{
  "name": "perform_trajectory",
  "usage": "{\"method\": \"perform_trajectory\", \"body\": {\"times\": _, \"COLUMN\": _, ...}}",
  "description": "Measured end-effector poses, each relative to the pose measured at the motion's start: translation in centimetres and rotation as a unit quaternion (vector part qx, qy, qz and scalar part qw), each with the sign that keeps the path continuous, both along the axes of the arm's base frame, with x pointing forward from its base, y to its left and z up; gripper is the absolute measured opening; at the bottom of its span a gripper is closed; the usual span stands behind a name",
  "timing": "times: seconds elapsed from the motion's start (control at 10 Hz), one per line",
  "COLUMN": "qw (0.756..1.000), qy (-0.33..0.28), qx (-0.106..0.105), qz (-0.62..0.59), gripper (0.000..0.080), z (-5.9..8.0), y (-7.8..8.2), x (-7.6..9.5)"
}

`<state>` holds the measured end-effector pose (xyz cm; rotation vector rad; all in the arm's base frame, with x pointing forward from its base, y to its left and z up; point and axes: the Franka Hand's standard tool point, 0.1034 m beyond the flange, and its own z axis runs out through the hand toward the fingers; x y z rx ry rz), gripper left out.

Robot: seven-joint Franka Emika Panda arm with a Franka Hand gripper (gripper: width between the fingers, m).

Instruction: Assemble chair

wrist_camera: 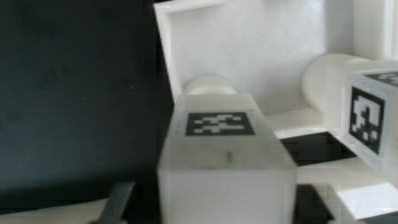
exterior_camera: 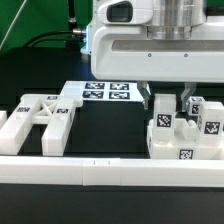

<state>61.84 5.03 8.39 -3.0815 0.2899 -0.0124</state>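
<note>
Hanging low over the exterior view's right side, the claw [exterior_camera: 166, 100] straddles a white upright piece [wrist_camera: 219, 140] of the chair. That piece carries a square tag on its front face. Dark fingers [exterior_camera: 148, 98] show on either side of it. The claw is set narrow around the piece, but I cannot tell whether the pads press on it or only flank it.

The piece stands in a tight cluster with the seat block [exterior_camera: 185, 142] and a tagged cube [wrist_camera: 370, 112] just beside it, so there is little free room on that side. This cluster sits close behind the long front rail [exterior_camera: 110, 178], which runs along the near edge of the black surface [exterior_camera: 110, 130].

The X-braced side frame [exterior_camera: 45, 115] lies flat at the exterior view's left. It is well apart from the cluster, and its near edge is close to the same rail. Between frame and cluster lies an open stretch of dark surface, the widest free lane in view. The marker board [exterior_camera: 106, 92] lies flat beyond that lane, partly under the white arm [exterior_camera: 150, 40].
</note>
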Motion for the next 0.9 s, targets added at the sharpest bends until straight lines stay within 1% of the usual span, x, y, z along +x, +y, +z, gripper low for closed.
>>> {"method": "perform_trajectory", "body": {"times": 0.2, "qw": 1.0, "qy": 0.0, "qx": 0.0, "qz": -0.006, "gripper": 0.0285, "z": 0.0, "y": -0.01, "x": 0.0}}
{"method": "perform_trajectory", "body": {"times": 0.3, "qw": 0.999, "qy": 0.001, "qx": 0.002, "qz": -0.038, "gripper": 0.0285, "z": -0.02, "y": -0.03, "x": -0.03}}
{"method": "perform_trajectory", "body": {"times": 0.4, "qw": 0.994, "qy": 0.001, "qx": 0.004, "qz": -0.112, "gripper": 0.0285, "z": -0.06, "y": -0.09, "x": -0.11}}
{"method": "perform_trajectory", "body": {"times": 0.5, "qw": 0.987, "qy": -0.002, "qx": 0.005, "qz": -0.158, "gripper": 0.0285, "z": -0.08, "y": -0.1, "x": -0.14}}
{"method": "perform_trajectory", "body": {"times": 0.7, "qw": 0.967, "qy": -0.014, "qx": 0.005, "qz": -0.256, "gripper": 0.0285, "z": -0.09, "y": -0.03, "x": -0.28}}
{"method": "perform_trajectory", "body": {"times": 0.9, "qw": 0.951, "qy": -0.011, "qx": 0.009, "qz": -0.308, "gripper": 0.0285, "z": -0.11, "y": -0.09, "x": -0.27}}
